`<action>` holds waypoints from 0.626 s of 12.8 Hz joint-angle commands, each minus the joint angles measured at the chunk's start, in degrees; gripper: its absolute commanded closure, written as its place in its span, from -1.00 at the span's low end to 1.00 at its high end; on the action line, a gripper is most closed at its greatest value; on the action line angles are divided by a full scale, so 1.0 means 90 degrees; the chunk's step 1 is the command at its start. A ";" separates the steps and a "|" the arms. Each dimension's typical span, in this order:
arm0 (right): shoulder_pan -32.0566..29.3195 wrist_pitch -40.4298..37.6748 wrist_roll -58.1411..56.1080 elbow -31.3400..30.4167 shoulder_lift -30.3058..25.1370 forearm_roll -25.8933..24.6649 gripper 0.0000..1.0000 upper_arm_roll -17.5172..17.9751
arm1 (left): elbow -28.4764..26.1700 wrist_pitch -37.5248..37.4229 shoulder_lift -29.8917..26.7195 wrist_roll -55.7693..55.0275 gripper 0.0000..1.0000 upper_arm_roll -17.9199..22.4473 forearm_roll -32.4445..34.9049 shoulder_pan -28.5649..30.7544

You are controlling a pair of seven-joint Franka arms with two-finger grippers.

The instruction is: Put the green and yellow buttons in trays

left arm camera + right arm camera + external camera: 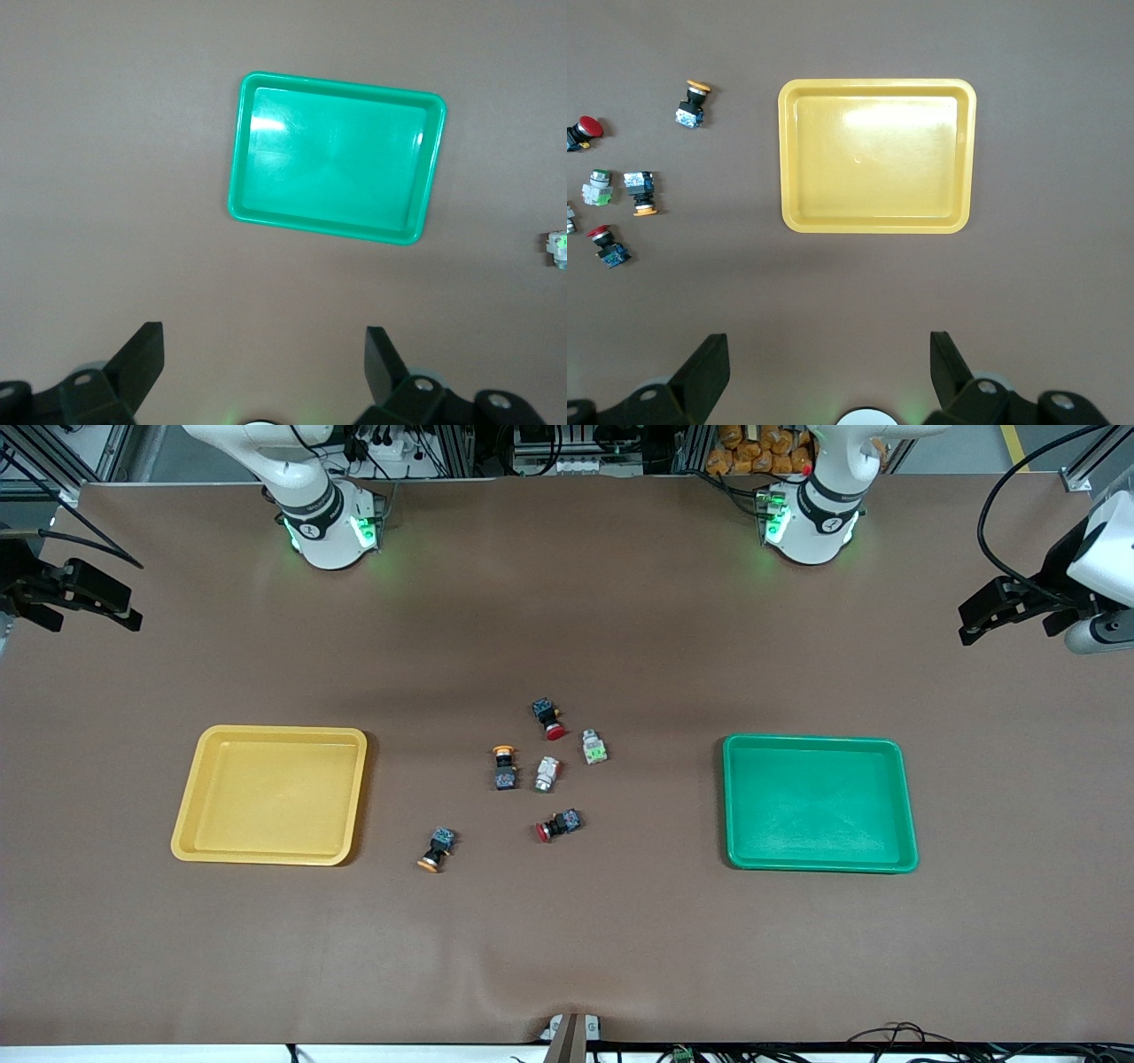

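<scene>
Nearest the front camera, a yellow-capped button [437,849] lies on its side on the brown desk [620,939], between the middle cluster and the yellow tray [270,794]. Slightly farther sits a red-capped switch [558,825], not wanted. Farther again, the second yellow-capped button [504,767] lies just beside a whitish-grey button [547,773], with the other green-marked button [594,747] near it and another red-capped switch [548,717] farthest. The green tray [819,803] sits toward the left arm's end; both trays hold nothing.

These look like light, rigid plastic pieces that could roll on their round caps; the squarish body is likely the surest place to pinch, across its flat sides. The close pair will probably need a careful descent.

The right pincer [828,372] hangs open, high over the desk beside the yellow tray; the left pincer [266,367] hangs open, high by the green tray. Both arms wait
</scene>
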 commanded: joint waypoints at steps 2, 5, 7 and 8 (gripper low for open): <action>-0.0137 -0.0026 -0.0056 0.0004 -0.0024 0.0013 -1.00 0.0079 | 0.0050 -0.0129 -0.0055 0.0102 -1.00 0.0004 -0.0114 0.0013; -0.0137 -0.0035 -0.0046 0.0004 -0.0024 0.0013 -1.00 0.0079 | 0.0215 -0.0197 0.0071 0.0082 -1.00 0.0004 -0.0114 0.0013; -0.0137 -0.0045 -0.0026 0.0004 -0.0024 0.0013 -1.00 0.0079 | 0.0303 -0.0343 0.0130 0.0082 -1.00 0.0004 -0.0114 0.0012; -0.0137 -0.0045 -0.0026 0.0004 -0.0024 0.0013 -1.00 0.0079 | 0.0313 -0.0344 0.0130 0.0082 -1.00 0.0013 -0.0114 0.0022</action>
